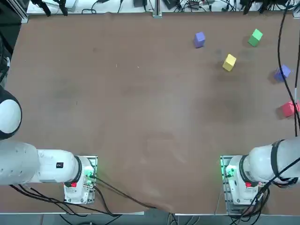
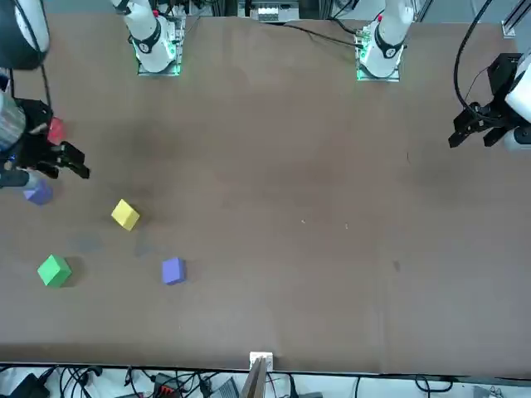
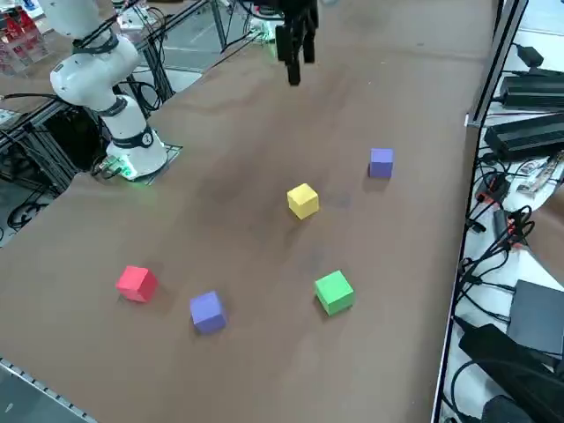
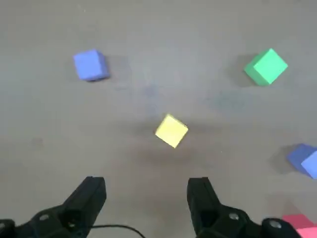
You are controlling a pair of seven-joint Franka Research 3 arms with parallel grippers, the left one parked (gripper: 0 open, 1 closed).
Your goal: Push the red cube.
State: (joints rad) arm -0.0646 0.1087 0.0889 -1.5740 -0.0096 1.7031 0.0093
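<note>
Brown table (image 1: pixel 140 117), red cube (image 3: pixel 136 283) near edge, right gripper (image 4: pixel 146 198) jaws apart, above.

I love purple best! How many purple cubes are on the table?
2. One purple cube sits at the far edge of the table, past the yellow cube. The other purple cube sits beside the red cube, near the robot's right edge. None seems hidden.

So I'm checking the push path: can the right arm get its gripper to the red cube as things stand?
Probably yes. The red cube stands alone near the table's right edge, apart from the nearest purple cube. The right gripper is open above the table, with nothing between it and the cube.
</note>
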